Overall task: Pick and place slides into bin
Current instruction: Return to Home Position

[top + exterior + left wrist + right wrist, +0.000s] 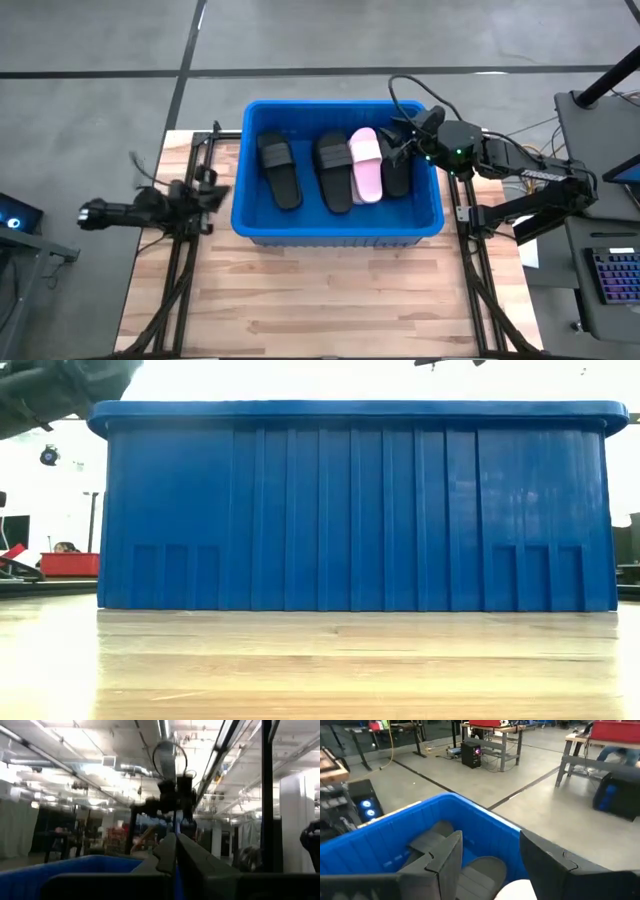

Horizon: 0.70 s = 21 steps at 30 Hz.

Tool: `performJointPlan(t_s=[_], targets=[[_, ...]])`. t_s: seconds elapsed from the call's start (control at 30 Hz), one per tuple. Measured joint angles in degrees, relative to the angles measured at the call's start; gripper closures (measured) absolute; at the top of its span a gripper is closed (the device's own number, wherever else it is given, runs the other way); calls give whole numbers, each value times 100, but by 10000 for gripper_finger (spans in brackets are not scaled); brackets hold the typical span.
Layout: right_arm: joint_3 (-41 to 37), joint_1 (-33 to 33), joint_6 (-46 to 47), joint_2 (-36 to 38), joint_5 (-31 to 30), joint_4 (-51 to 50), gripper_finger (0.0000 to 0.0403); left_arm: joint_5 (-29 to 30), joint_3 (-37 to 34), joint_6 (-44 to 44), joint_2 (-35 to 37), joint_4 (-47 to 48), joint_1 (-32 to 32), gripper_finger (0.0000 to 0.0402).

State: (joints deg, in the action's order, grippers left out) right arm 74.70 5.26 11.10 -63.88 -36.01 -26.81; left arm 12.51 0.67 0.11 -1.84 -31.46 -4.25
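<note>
The bright blue bin (340,225) stands on the far half of the wooden table; in the low view its ribbed wall (355,510) fills the picture. Inside, several slides lie flat side by side on the bin's floor: two black (280,170) (335,172), one pale pink (366,165) and another black (397,172). My right gripper (400,140) hovers open above the bin's far right corner; in its wrist view (490,855) nothing sits between the fingers, with a black slide (482,870) below. My left gripper (222,190) is shut, left of the bin, its fingers (167,852) pointing over the rim.
Bare wooden table (330,300) lies in front of the bin. Dark frame rails (185,270) (480,280) run along both table sides. A desk with a keyboard (610,280) stands at the right. Cables loop over the right arm (520,165).
</note>
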Motion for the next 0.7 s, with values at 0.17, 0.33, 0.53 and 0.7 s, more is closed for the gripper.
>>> performJointPlan(t_s=[0.17,0.33,0.53,0.7], targets=[[-130,-158,479,35,888,98,216,-3,-14,-24,-272,-33,0,401],[-1036,-596,596,116,838,1250,216,-13,-20,36,-245,-94,0,401],[-2652,-801,604,197,1241,4468,225,-10,-22,527,-126,-57,0,401],[-3516,-971,585,580,776,5126,278,37,-25,900,-119,-55,0,401]])
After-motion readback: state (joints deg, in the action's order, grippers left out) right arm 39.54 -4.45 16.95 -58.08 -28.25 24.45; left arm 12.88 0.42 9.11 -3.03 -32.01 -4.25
